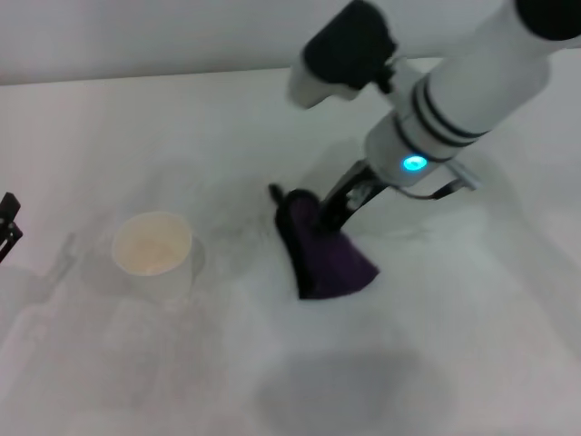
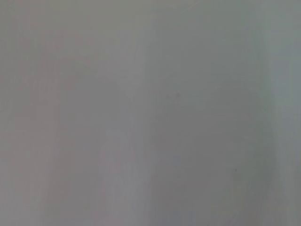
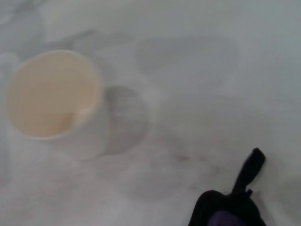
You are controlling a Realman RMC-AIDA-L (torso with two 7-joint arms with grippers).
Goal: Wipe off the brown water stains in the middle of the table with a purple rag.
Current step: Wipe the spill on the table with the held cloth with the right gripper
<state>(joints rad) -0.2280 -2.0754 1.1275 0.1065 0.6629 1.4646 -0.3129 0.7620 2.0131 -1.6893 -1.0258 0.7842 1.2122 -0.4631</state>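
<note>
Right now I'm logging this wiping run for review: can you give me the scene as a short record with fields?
rag: purple rag bunched on the table, gripped from above
right gripper: right gripper down on the rag, shut on it
left gripper: left gripper parked at the table's left edge
cup: white paper cup upright, left of the rag, apart from it
stain: faint brown spots can be made out

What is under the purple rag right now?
The purple rag, shut in the right gripper, rests on the white table. Whatever it covers is hidden; faint brown water stains show beside it.
</note>
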